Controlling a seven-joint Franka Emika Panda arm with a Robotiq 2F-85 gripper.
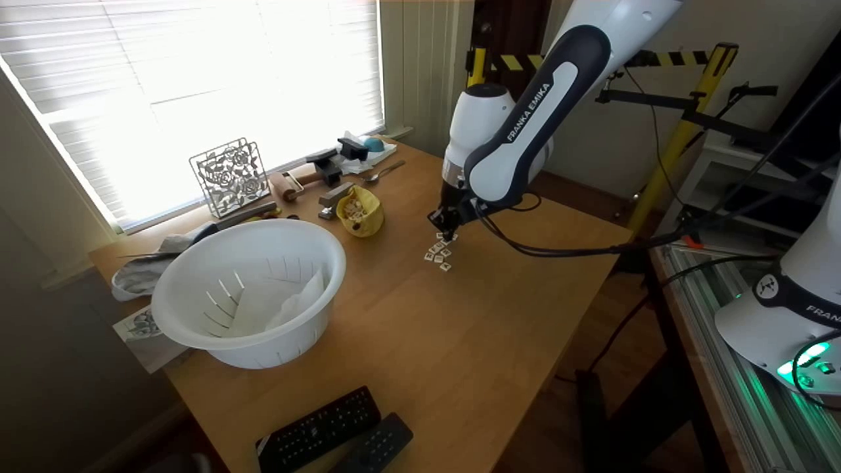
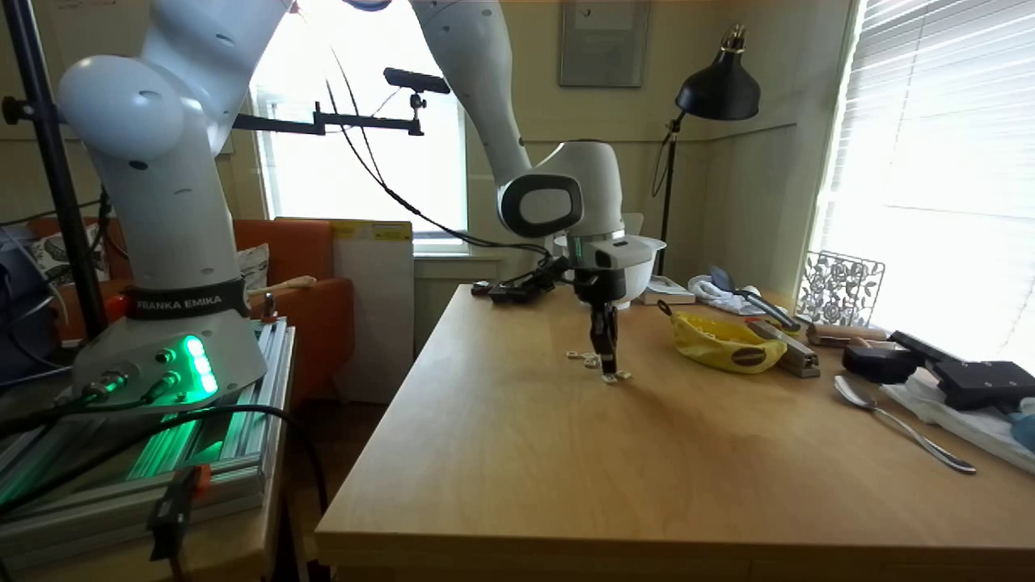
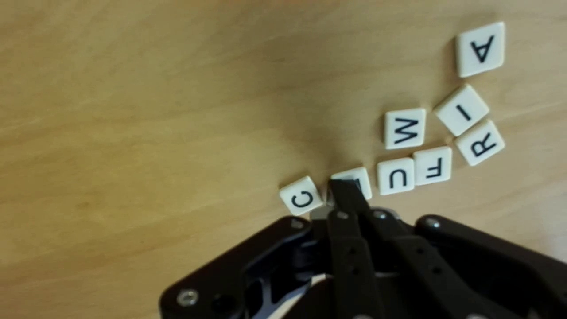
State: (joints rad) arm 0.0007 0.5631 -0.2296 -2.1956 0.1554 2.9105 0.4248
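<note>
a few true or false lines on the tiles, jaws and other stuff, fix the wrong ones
1. The jaws stand wide open. False: they are shut.
2. In the wrist view, the jaws partly hide one letter tile. True.
3. The C tile lies on the A tile. False: the C tile lies apart from the A tile.
4. The yellow bag holds small pale pieces. True.
5. The spoon lies inside the white bowl. False: the spoon rests on the table, outside the white bowl.
6. A metal holder stands upright by the window. True.
</note>
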